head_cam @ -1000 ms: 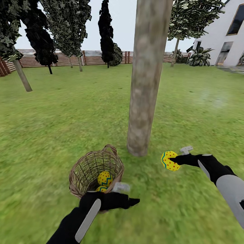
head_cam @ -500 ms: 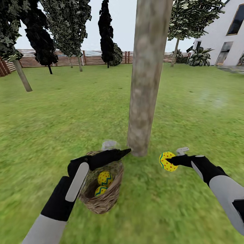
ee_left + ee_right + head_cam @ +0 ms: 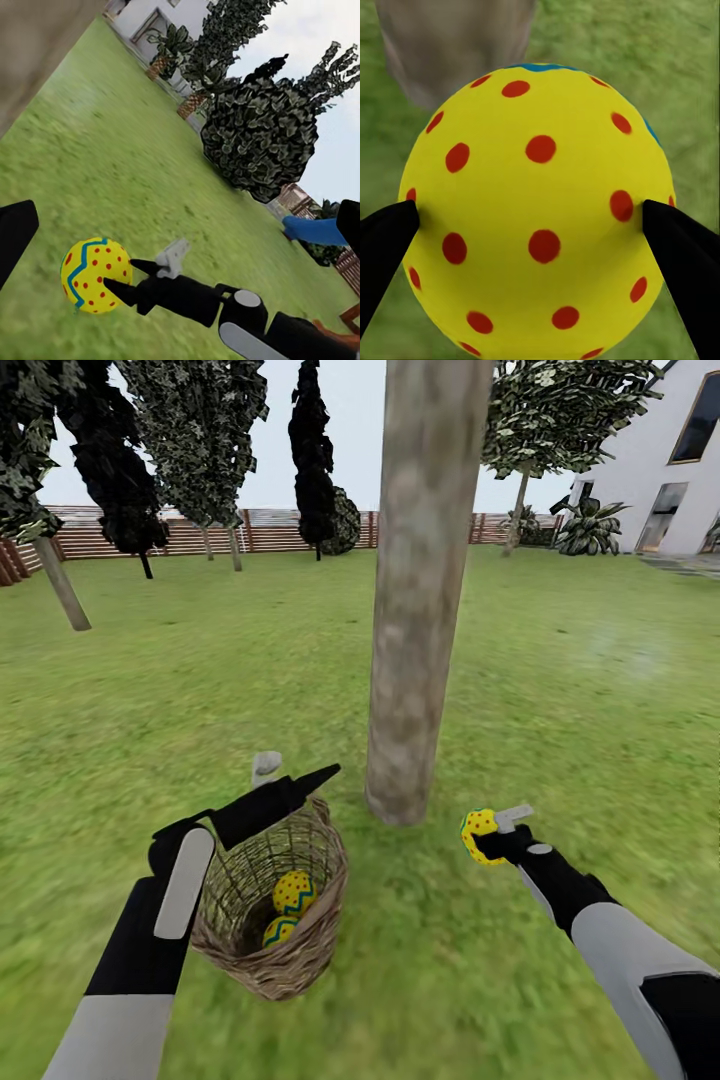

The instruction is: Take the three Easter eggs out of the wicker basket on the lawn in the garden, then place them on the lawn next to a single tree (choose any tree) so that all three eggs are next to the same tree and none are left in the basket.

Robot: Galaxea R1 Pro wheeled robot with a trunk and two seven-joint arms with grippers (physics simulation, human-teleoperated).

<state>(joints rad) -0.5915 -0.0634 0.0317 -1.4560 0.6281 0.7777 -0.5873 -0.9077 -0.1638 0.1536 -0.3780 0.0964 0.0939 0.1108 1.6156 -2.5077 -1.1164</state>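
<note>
Green lawn [image 3: 560, 690] spreads flat and blurry across the garden, closed at the back by a brown slatted fence [image 3: 200, 532], with dark narrow trees [image 3: 316, 460] and leafy ones in front of it and a white house [image 3: 665, 460] at the far right. Near the middle stands the tree [image 3: 420, 600], its thick mottled grey-brown trunk rising out of the grass. Just left of its foot the wicker basket [image 3: 275, 920] sits on the grass with two Easter eggs [image 3: 296, 892] inside, one above the other. Over the basket's far rim hangs the left gripper [image 3: 295, 780], its two fingers spread apart and holding nothing. Right of the trunk, the right gripper [image 3: 490, 830] pinches the third egg [image 3: 540, 217] between its black fingertips [image 3: 679, 251], near the trunk's base and above the grass.
</note>
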